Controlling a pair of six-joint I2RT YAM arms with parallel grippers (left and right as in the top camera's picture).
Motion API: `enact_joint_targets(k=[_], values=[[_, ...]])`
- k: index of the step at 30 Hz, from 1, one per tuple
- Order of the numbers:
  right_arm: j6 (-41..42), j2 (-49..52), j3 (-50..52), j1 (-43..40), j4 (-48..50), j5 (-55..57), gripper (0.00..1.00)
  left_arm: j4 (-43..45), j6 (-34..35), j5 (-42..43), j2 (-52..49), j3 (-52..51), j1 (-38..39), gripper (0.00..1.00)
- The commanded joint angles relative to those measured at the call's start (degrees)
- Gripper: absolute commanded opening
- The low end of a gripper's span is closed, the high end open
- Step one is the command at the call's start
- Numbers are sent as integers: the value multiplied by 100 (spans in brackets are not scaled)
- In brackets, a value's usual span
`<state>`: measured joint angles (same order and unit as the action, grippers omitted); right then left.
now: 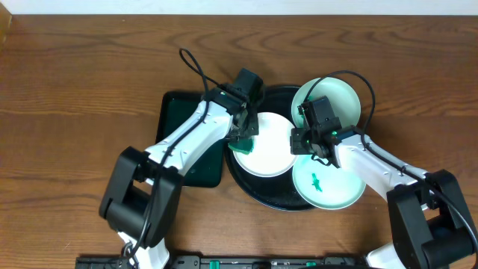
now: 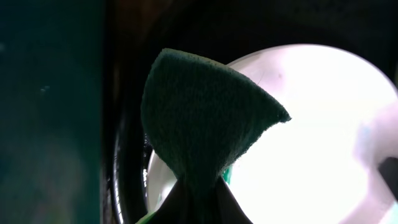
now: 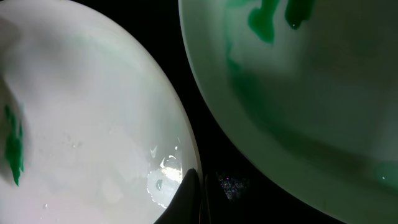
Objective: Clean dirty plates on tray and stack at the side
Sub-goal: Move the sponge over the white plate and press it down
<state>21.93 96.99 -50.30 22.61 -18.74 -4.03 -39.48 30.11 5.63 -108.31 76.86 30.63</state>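
Jaws of the left gripper (image 1: 243, 140) are clamped on a green scouring pad (image 2: 205, 124), which hangs over the left edge of the centre plate (image 1: 267, 153); whether it touches cannot be told. Jaws of the right gripper (image 3: 189, 198) are closed on that plate's right rim, with the tip low, apparently to steady it.

All three plates sit on the black tray (image 1: 261, 196): the centre plate, a mint plate (image 1: 340, 97) overlapping the far right rim, and a near plate (image 1: 332, 190) bearing a green smear (image 1: 317, 181).

Step in hand, as judged: scrubbing the first plate; none is stacked yet. The next move calls for pad pressure across the plate face while the rim is held.

A dark green rectangular tray (image 1: 183, 127) lies just left of the black tray. The surface is a brown wooden table (image 1: 75, 75). Of the room, only a pale strip (image 1: 224, 6) shows beyond the far edge.
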Motion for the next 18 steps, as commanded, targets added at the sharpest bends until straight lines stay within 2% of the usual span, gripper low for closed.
enact_joint_targets(k=[1, 12, 18], values=[[33, -120, -111, 37, -11, 120, 1, 111, 63, -48, -278, 7, 70, 7], [28, -116, -98, 59, -9, 120, 1, 402, 66, -46, -1115, 7, 356, 7], [31, -31, -98, 72, 7, 118, 1, 404, 63, 116, -1182, 7, 461, 7]])
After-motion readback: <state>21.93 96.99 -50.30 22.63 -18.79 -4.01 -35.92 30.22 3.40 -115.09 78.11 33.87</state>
